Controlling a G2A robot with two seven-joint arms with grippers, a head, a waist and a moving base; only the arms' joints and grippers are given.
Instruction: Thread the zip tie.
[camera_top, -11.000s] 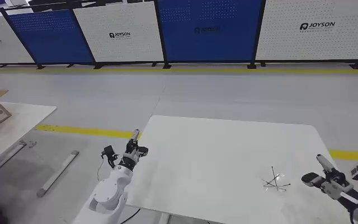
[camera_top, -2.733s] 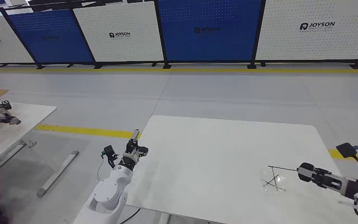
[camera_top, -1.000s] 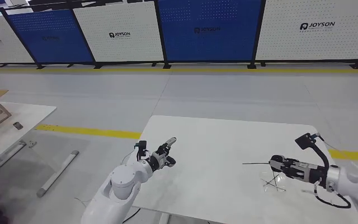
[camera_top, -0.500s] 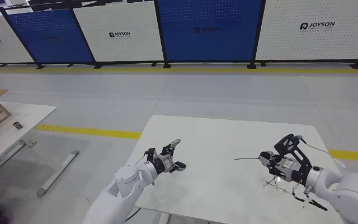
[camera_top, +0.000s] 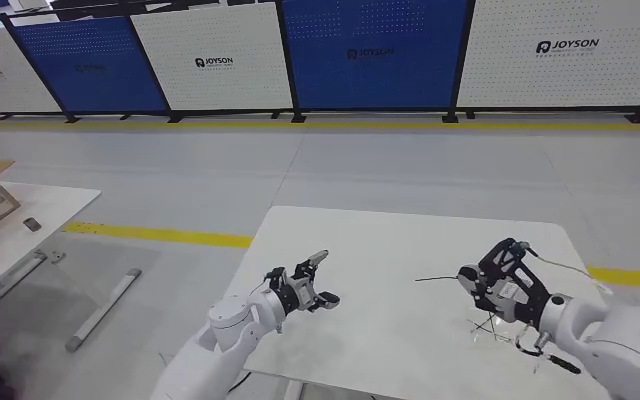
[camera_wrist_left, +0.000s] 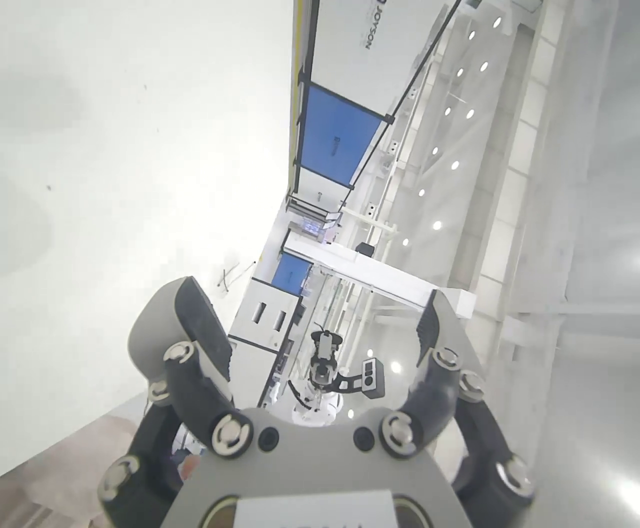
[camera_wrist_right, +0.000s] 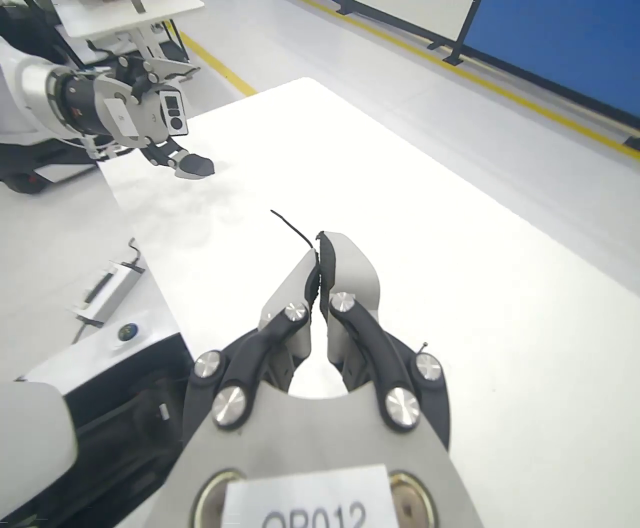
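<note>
Black and thread-thin, the zip tie (camera_wrist_right: 290, 225) is clamped between the fingers (camera_wrist_right: 352, 272) of the right gripper (camera_wrist_right: 318, 252), whose dark ribbed pads (camera_wrist_right: 325, 262) press together on it with no gap showing. A short free length sticks out past the fingertips, nearly straight with a slight curl at its tip. No head or lock can be made out on that end. From above, the same zip tie (camera_top: 437, 278) reads as a fine dark line running from the right gripper (camera_top: 468, 277) toward 9 o'clock, held over the white desk (camera_top: 400, 240) rather than lying on it. At about 5 o'clock from that gripper, close by, a small heap of loose ties (camera_top: 490, 325) lies on the desk, several black strands crossed over one another like a star. Well apart at 9 o'clock, over the desk's left part, the left gripper (camera_top: 322, 278) has its fingers spread wide. In its own wrist camera the left gripper (camera_wrist_left: 317, 305) shows two grey fingers (camera_wrist_left: 150, 330) faced with black pads standing far apart. The loose ties (camera_wrist_left: 232, 275) show small on the pale desk (camera_wrist_left: 100, 150) beyond them.
</note>
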